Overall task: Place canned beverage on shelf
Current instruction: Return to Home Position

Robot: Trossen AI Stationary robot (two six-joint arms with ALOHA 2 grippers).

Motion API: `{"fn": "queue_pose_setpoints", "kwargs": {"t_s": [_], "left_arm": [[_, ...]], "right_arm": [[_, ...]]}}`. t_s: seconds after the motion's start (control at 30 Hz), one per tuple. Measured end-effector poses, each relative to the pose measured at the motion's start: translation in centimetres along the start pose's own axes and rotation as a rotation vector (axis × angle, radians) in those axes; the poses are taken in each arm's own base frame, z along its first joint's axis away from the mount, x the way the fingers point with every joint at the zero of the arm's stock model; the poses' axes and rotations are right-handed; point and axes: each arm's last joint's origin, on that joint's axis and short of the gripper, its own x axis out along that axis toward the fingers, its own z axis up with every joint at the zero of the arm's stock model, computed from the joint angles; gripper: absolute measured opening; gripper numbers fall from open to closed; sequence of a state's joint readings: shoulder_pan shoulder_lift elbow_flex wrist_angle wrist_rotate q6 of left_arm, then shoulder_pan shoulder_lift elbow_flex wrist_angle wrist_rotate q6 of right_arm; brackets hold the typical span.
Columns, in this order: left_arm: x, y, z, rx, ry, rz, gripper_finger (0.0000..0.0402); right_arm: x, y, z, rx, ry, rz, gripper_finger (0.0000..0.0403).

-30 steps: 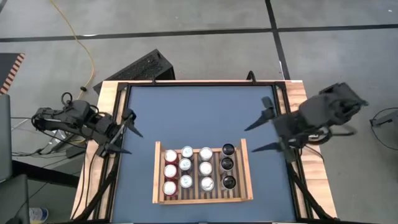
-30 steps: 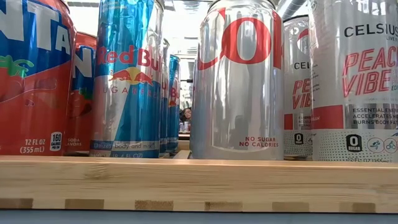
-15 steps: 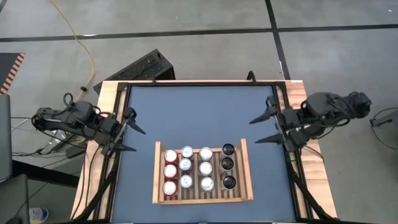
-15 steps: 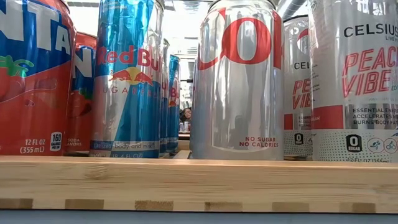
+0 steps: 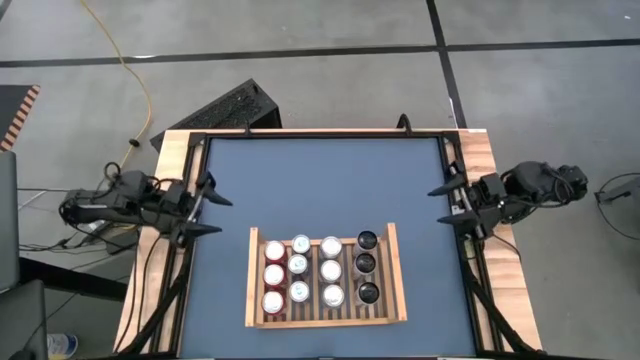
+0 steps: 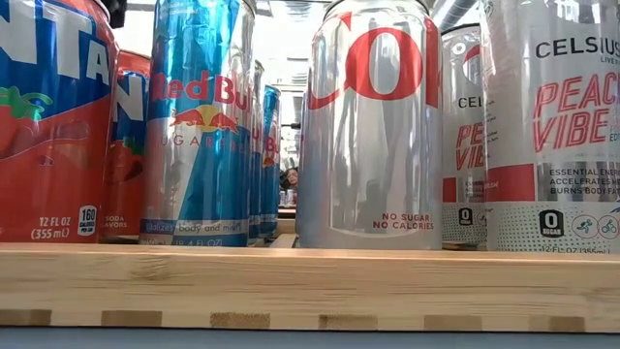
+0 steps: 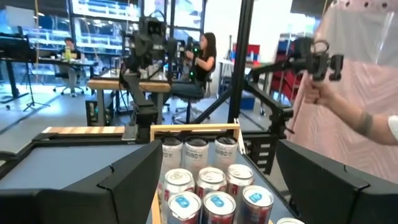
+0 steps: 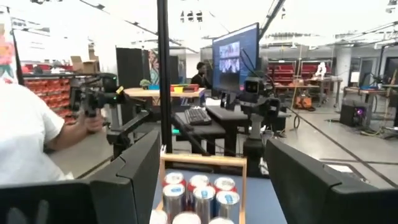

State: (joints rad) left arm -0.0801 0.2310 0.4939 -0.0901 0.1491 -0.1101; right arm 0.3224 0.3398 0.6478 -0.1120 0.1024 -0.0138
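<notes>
The light-wood shelf (image 5: 398, 272) lies flat on the blue table near its front edge. Several upright cans (image 5: 331, 270) stand on it in columns: red, blue-topped, silver and dark. The low view shows the cans (image 6: 373, 126) close up behind the shelf's near rim (image 6: 310, 281). My left gripper (image 5: 224, 217) hovers open at the table's left edge, pointing level toward the shelf. My right gripper (image 5: 435, 206) hovers open at the right edge, pointing level toward the left. Each wrist view shows the cans (image 7: 211, 186) (image 8: 199, 196) between and beyond empty fingers.
Bare blue tabletop (image 5: 320, 180) stretches between the shelf and the far edge. A black keyboard-like thing (image 5: 225, 108) lies on the floor beyond the far left corner. People stand beside the table holding handles (image 7: 348, 93) (image 8: 31, 130).
My right gripper has drawn back toward the table's right edge, sunk, and tipped from slanting down to level. My left gripper has sunk a little at the left edge. Both stay open. The cans and the shelf have not moved.
</notes>
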Motion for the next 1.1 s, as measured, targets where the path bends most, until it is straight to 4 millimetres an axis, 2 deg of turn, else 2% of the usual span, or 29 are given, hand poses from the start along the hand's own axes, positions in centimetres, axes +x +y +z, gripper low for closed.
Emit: {"fn": "queue_pose_setpoints", "kwargs": {"t_s": [0.27,0.43,0.53,0.63,0.73,0.87,1.0,1.1], "left_arm": [[-2.3,0.1,-2.9,-0.093,-0.086,0.018,0.0302],[-1.9,0.3,-4.5,-0.133,-0.069,0.001,0.0302],[-1.6,0.5,-5.7,-0.127,-0.055,0.034,0.0302],[-1.2,0.8,-7.0,-0.130,-0.065,0.051,0.0302],[-0.8,1.1,-8.7,-0.139,-0.057,0.048,0.0302],[-0.5,1.4,-11.0,-0.140,-0.096,0.041,0.0302],[-0.4,1.6,-12.0,-0.121,-0.008,0.097,0.0302],[-0.4,1.6,-12.0,-0.117,-0.010,0.094,0.0302]], "right_arm": [[-2.4,-0.2,-3.5,0.022,-0.068,-0.007,0.0265],[-3.7,-0.4,-5.9,0.028,-0.109,-0.026,0.0265],[-3.3,-0.4,-7.1,0.020,-0.092,-0.051,0.0265],[-3.1,-0.4,-7.3,0.038,-0.107,-0.070,0.0265],[-2.9,-0.4,-8.7,0.070,-0.058,-0.084,0.0265],[-2.6,-0.4,-9.3,0.090,-0.093,-0.085,0.0265],[-2.2,-0.4,-10.9,0.101,-0.081,-0.085,0.0265],[-2.0,-0.3,-12.2,0.100,-0.064,-0.086,0.0265]]}}
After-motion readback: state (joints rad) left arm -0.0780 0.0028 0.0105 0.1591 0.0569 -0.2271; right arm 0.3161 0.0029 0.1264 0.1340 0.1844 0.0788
